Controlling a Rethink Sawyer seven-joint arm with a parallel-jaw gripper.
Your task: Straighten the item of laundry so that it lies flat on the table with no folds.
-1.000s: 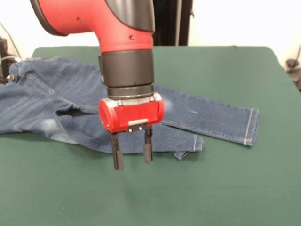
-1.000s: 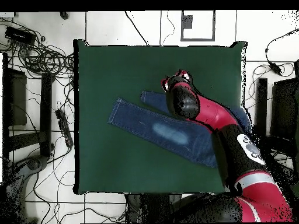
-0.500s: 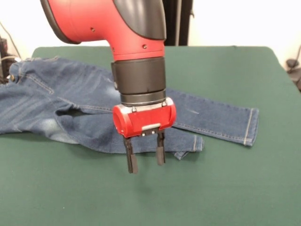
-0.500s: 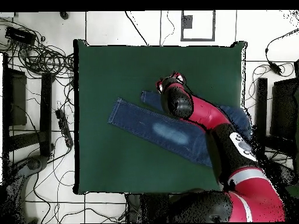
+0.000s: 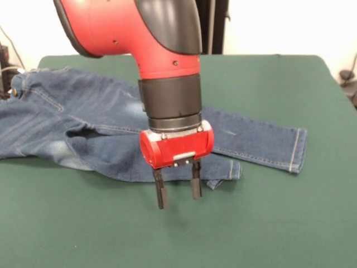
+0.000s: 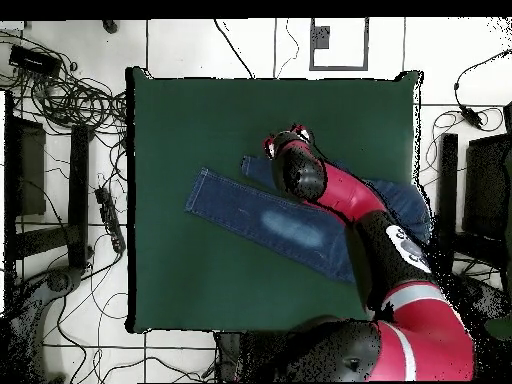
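Note:
The item of laundry, a small pair of blue jeans with faded patches, lies spread across the green table. Its waist is at the left and hangs past the table's edge. One leg reaches a hem at the right. The nearer leg ends in a turned-under hem. My gripper hangs open and holds nothing. Its fingertips are low, just in front of the nearer leg and left of that hem. In the overhead view the jeans lie slantwise. The red wrist covers the gripper by the shorter leg's end.
The jeans' waist lies under my arm at the table's right edge in the overhead view. Cables and dark equipment lie on the floor left of the table. A black stand rises behind the table.
My arm has shifted right in the front view and dropped a little, closing in on the nearer leg's hem. The gripper stays open. The jeans have not moved.

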